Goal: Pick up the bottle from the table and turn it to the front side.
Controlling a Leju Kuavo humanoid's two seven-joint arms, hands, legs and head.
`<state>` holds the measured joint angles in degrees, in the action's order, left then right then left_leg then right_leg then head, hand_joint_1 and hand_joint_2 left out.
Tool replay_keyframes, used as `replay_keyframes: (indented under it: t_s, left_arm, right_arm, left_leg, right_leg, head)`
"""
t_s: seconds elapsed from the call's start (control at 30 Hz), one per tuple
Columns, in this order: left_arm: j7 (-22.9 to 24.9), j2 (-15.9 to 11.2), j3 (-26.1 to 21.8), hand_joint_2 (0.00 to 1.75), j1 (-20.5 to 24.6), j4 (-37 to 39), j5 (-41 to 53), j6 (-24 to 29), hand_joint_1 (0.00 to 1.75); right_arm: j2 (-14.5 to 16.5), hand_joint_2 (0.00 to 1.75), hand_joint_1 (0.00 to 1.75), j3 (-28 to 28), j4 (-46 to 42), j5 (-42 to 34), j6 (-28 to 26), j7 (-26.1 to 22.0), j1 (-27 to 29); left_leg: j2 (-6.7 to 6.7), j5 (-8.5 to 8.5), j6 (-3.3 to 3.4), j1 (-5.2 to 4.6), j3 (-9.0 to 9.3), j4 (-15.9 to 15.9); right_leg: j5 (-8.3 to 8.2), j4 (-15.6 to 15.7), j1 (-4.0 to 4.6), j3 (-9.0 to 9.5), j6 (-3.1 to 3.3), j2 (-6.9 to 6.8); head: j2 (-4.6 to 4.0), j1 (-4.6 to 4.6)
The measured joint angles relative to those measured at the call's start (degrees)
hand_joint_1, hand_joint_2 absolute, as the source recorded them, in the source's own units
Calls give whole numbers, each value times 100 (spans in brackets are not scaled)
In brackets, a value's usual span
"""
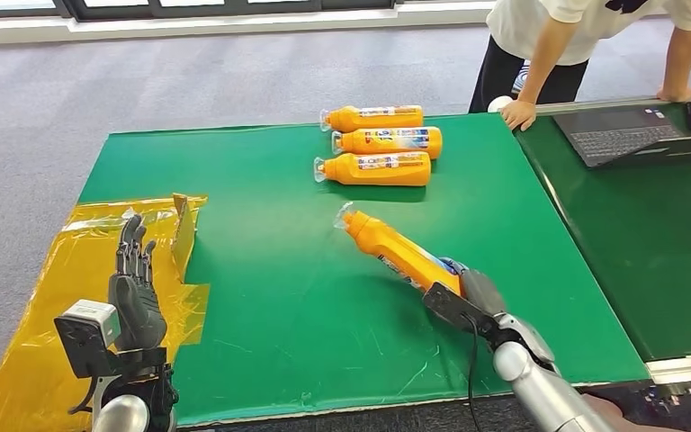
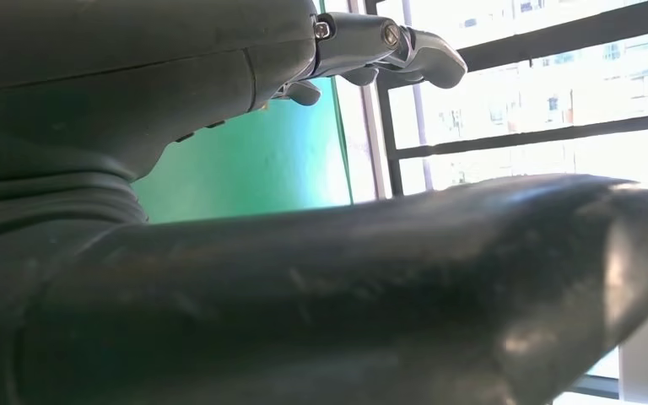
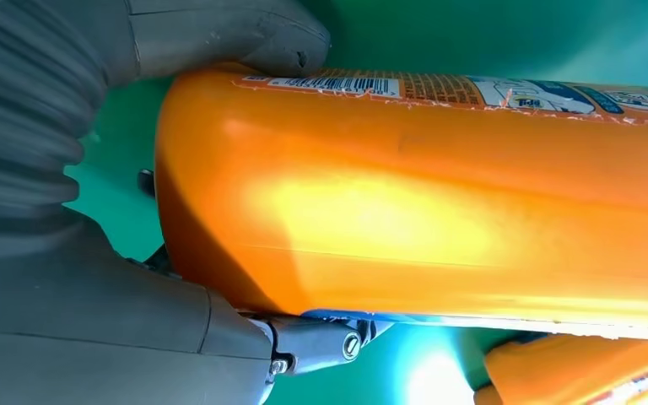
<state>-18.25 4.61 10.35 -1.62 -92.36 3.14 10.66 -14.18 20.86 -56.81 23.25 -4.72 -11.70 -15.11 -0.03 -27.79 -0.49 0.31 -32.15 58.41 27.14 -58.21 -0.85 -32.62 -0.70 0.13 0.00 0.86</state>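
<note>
Head view, going left to right: crinkled yellow plastic sheet lying over the near left corner of the green table, with the left hand hovering above it — fingers straight and apart, holding nothing. In the left wrist view, the same dark fingers reaching out free against the bright windows.

Farther back, near the middle of the table's far edge, three orange plastic bottles lying on their sides in a row, touching or nearly so, clear caps pointing left and labels facing up.

Nearer and to the right, the orange plastic bottle with a clear cap being gripped at its base end by the right hand, neck angling up and away toward the left — whether resting on the green surface or lifted off it, cannot tell. In the right wrist view, grey thumb pressing one side of the orange body, dark fingers wrapping the other, barcode strip running along the edge.

At the far right, a person leaning on the adjoining table beside an open dark laptop.
</note>
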Motion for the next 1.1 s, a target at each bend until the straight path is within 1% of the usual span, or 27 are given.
replay_keyframes:
  t_s: [0.2, 0.43, 0.57, 0.73, 0.8, 0.97, 1.1]
  left_arm:
    - [-40, 10, -2, 0, 1, -1, -4, 2, 0]
    - [-41, 73, -2, 0, 1, -42, 33, -78, 0]
    - [-39, 95, -2, 0, 1, -67, 38, -92, 0]
    - [-38, 105, -2, 0, 2, -75, 41, -91, 0]
    - [-34, 118, -2, 0, 3, -75, 58, -88, 0]
    - [16, 169, -2, 0, 34, -74, 233, 26, 0]
    - [28, 219, -2, 0, 42, -65, 395, 180, 0]
  right_arm:
    - [228, 175, 175, -336, -1038, 261, -504, -170, 870]
    - [604, 175, 175, -605, -2160, 943, -786, -170, 1556]
    - [718, 175, 175, -683, -2501, 1002, -798, -168, 1719]
    - [786, 175, 175, -761, -2697, 1096, -843, -200, 1804]
    - [830, 175, 175, -786, -2796, 1321, -983, -264, 1849]
    - [992, 175, 175, -799, -3281, 2205, -1414, -293, 2042]
    - [1082, 175, 175, -799, -3548, 2527, -1535, -300, 2144]
  left_leg:
    - [-15, 1, -1, 0, -43, -1]
    - [-13, 1, -2, 0, -63, -2]
    - [-12, 1, -1, 0, -67, -1]
    - [-10, 1, -1, 0, -67, -1]
    - [-10, 1, -1, 0, -67, -1]
    - [-10, 1, -2, 0, -67, -1]
    - [-10, 1, -2, 0, -68, -3]
  right_leg:
    - [1, -1, 0, -39, 1, -8]
    - [5, -2, 0, -63, 5, -6]
    - [5, -2, -1, -66, 5, -6]
    - [4, -2, -2, -66, 5, -5]
    - [4, -2, -2, -67, 5, -5]
    - [5, -2, 1, -69, 6, -4]
    - [7, -2, 0, -70, 8, -4]
  head:
    - [0, -1]
    - [0, -1]
    - [0, -1]
    - [0, -1]
    - [0, -1]
    - [0, 0]
    - [0, -1]
